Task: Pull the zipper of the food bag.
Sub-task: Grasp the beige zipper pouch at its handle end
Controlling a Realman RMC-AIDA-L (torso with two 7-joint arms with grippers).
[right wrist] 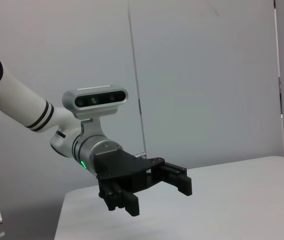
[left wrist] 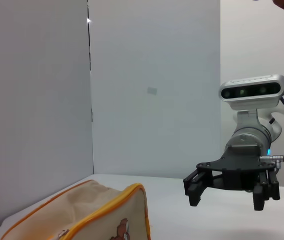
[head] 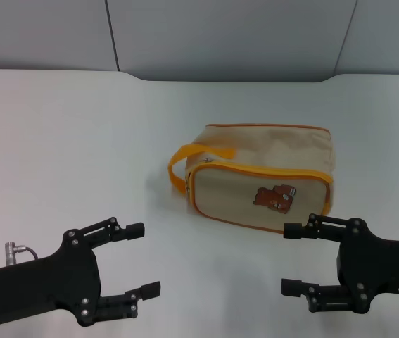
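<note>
Food bag (head: 259, 172) sits on the white counter (head: 58, 141), roughly centre, a bit right, lying on its long side w/ the bear-print panel facing near. Orange strap loop (head: 188, 160) sticks out at its left end. Zipper (head: 255, 169) runs along the top edge of that panel; small silver pull tab (head: 207, 162) is at the left end, near the strap.

Left pincer (head: 143, 258) hovers near-left, fingers spread wide, holding nothing, well apart from the bag. Right pincer (head: 292, 258) hovers near-right, just near of the bag's right corner, also wide, nothing between the fingers.

Left wrist view: bag corner (left wrist: 101, 212) w/ tab (left wrist: 61, 233), right pincer (left wrist: 229, 190) beyond it.
</note>
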